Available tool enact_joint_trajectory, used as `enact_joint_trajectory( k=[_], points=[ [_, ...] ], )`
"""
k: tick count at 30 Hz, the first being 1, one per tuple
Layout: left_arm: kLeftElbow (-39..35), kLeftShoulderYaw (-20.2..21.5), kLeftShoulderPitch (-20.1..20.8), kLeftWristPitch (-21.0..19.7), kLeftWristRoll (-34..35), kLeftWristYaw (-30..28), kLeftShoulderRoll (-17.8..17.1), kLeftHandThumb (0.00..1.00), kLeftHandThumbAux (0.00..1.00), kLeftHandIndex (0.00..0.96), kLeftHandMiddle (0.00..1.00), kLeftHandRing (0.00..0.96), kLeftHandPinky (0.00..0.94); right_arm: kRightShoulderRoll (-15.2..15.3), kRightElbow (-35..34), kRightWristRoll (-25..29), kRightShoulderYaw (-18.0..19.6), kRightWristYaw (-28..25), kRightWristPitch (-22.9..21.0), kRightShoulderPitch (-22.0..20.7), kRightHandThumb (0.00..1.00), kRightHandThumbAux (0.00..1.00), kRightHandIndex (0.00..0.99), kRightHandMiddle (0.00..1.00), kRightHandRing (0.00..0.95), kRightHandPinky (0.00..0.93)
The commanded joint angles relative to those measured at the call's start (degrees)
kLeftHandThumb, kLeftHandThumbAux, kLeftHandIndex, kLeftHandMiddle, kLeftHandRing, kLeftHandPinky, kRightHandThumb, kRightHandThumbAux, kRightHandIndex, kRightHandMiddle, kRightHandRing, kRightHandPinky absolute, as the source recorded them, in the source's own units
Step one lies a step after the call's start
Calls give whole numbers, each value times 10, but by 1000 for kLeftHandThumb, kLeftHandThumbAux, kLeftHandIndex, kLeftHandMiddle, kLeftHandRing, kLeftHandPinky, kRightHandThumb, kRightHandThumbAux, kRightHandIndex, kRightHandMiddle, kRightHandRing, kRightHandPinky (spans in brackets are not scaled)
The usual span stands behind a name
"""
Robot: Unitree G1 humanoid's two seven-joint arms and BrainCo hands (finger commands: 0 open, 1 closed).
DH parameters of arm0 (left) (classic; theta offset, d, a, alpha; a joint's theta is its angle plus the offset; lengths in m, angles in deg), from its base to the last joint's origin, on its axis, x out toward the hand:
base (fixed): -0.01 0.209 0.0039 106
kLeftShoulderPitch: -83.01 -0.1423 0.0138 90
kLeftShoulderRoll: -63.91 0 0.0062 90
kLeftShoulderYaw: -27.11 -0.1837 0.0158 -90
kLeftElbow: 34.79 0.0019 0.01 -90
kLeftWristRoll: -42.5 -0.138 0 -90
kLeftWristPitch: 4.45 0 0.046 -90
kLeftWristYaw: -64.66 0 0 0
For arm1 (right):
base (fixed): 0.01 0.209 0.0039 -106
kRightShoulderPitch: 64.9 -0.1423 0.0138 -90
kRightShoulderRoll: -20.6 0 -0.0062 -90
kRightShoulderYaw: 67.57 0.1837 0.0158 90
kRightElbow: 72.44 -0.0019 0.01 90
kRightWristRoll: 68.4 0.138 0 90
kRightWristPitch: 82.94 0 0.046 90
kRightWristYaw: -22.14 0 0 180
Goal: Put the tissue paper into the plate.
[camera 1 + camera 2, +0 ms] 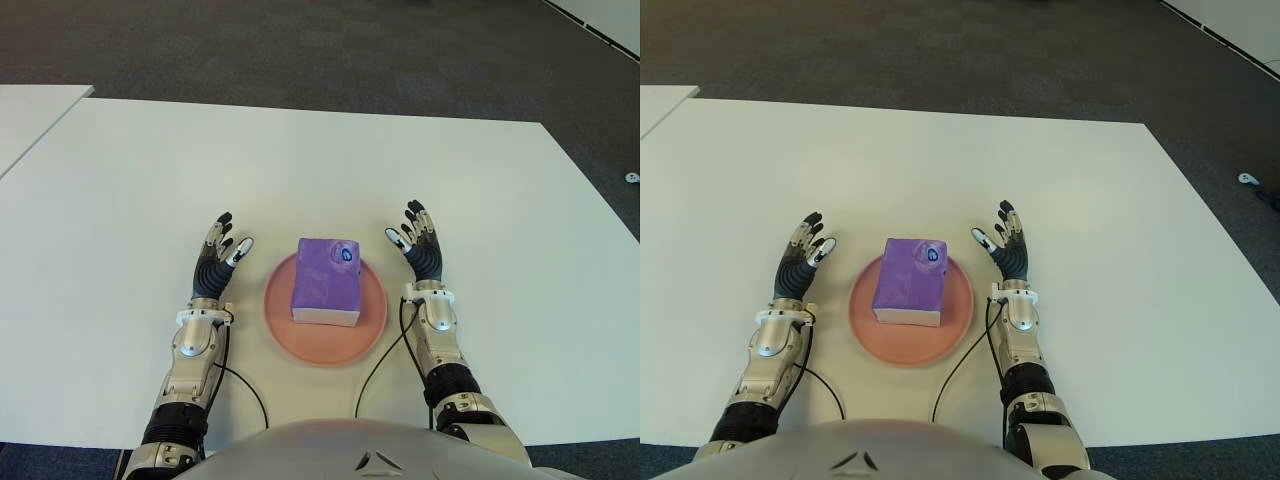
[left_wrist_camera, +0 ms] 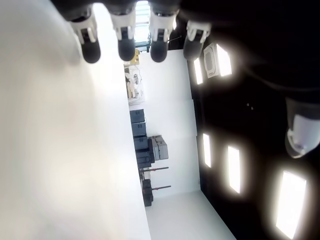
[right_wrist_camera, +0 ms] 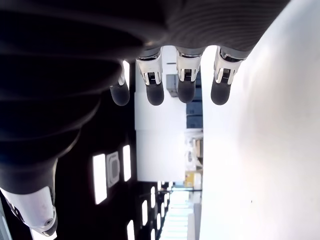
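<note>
From the head: the purple tissue pack [image 1: 328,281] sits flat in the pink plate [image 1: 277,318] on the white table [image 1: 120,180], so the job looks done. Left hand [image 1: 218,260] shows just left of the plate, right hand [image 1: 419,246] just right, both clear of the pack, likely backed off to leave it alone. Left wrist: fingers [image 2: 126,46] stretched out, nothing held. Right wrist: fingers [image 3: 186,85] extended too, empty, table beside them.
</note>
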Motion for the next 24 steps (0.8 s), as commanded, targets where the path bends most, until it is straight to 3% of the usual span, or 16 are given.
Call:
enact_joint_trajectory(
  k=[1, 15, 24],
  points=[
    [21, -4, -14, -11, -8, 9, 9, 0, 409, 0, 0, 0, 0, -10, 64, 7, 7, -1, -12, 60, 49, 659, 0, 0, 0, 0],
    [24, -3, -14, -2, -10, 10, 7, 0, 413, 0, 0, 0, 0, -8, 26, -4, 0, 3, -44, 76, 26, 667, 0, 0, 0, 0],
    [29, 0, -13, 9, -7, 9, 6, 0, 418, 0, 0, 0, 0, -9, -24, -9, -14, -3, -66, 104, 56, 618, 0, 0, 0, 0]
  ],
)
